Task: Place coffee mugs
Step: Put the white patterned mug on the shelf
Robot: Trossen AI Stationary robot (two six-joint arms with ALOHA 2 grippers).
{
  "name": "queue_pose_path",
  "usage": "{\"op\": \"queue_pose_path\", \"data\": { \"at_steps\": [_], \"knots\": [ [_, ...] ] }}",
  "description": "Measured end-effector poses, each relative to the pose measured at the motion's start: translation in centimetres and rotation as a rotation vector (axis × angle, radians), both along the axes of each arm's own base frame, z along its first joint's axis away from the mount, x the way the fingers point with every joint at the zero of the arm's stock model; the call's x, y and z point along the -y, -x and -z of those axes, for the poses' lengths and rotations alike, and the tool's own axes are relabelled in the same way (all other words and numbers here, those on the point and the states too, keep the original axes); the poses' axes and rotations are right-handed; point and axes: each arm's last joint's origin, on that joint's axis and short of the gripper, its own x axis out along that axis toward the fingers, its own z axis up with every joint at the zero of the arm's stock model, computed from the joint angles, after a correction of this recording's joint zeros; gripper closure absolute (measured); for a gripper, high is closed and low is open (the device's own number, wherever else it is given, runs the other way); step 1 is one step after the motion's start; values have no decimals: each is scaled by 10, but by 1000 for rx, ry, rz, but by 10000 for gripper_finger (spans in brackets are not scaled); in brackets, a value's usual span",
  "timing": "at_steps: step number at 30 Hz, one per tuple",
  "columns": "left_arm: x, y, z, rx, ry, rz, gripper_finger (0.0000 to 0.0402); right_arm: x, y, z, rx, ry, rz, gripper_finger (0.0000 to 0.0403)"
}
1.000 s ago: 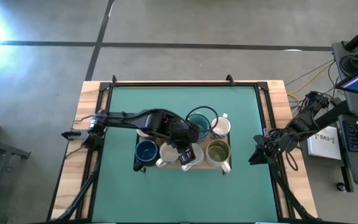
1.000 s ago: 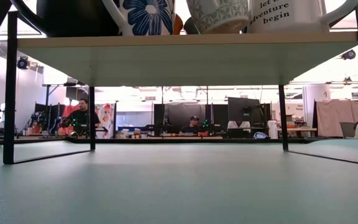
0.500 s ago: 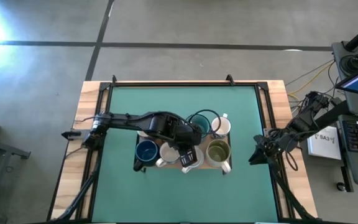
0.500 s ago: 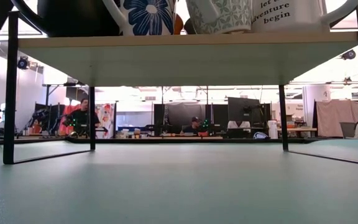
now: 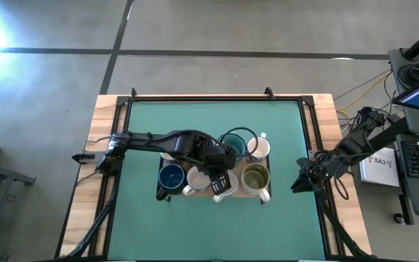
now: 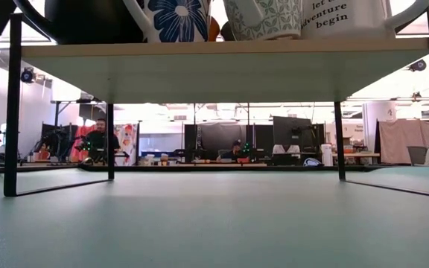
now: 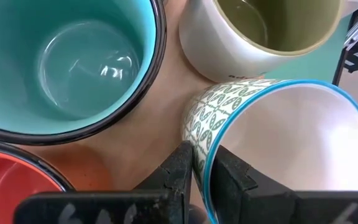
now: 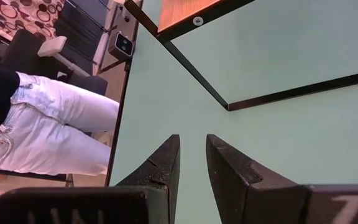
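Note:
Several coffee mugs stand close together on a raised wooden shelf [image 6: 222, 48] at the table's middle. Among them are a teal one [image 7: 73, 62], an olive-lined cream one [image 7: 272, 31], an orange one [image 7: 8, 196], a navy one [image 5: 171, 176] and a white one with print [image 6: 341, 15]. My left gripper [image 7: 199, 163] is shut on a green-patterned, blue-rimmed mug [image 7: 278, 143] in the near row. The patterned mug [image 6: 263, 18] shows in the low view between a blue-flowered mug [image 6: 177, 18] and the printed one. My right gripper [image 8: 192, 158] waits open at the table's right edge, touching nothing. My left gripper pinches the patterned mug's wall at the rim [image 7: 199, 140]. One finger [image 7: 232, 177] is inside the mug and the other [image 7: 178, 171] is outside it. The fingers come steeply from above, slanting from the table's left. The mug stands upright among the others, its base at the shelf board.
The shelf stands on thin black legs [image 6: 10, 112] over the green mat [image 6: 214, 231], with open room beneath it. Neighbouring mugs crowd the held one on three sides. Beyond the table are desks, monitors and seated people. A person's legs [image 8: 48, 124] show by the table's near side.

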Motion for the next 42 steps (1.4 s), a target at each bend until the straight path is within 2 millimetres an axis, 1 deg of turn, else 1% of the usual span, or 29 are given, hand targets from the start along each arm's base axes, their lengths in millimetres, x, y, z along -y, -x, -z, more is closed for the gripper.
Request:
{"op": "queue_pose_path", "data": {
  "at_steps": [27, 31, 38, 42],
  "knots": [
    [2, 1, 1, -8, -3, 61, 379, 0, 0, 0, 0, 0, 0, 335],
    [2, 1, 1, -9, -1, 56, 370, 0, 0, 0, 0, 0, 0, 335],
    [2, 1, -1, 3, 0, 52, 337, 0, 0, 0, 0, 0, 0, 335],
    [2, -1, -2, 22, 6, 50, 327, 0, 0, 0, 0, 0, 0, 335]
  ]
}}
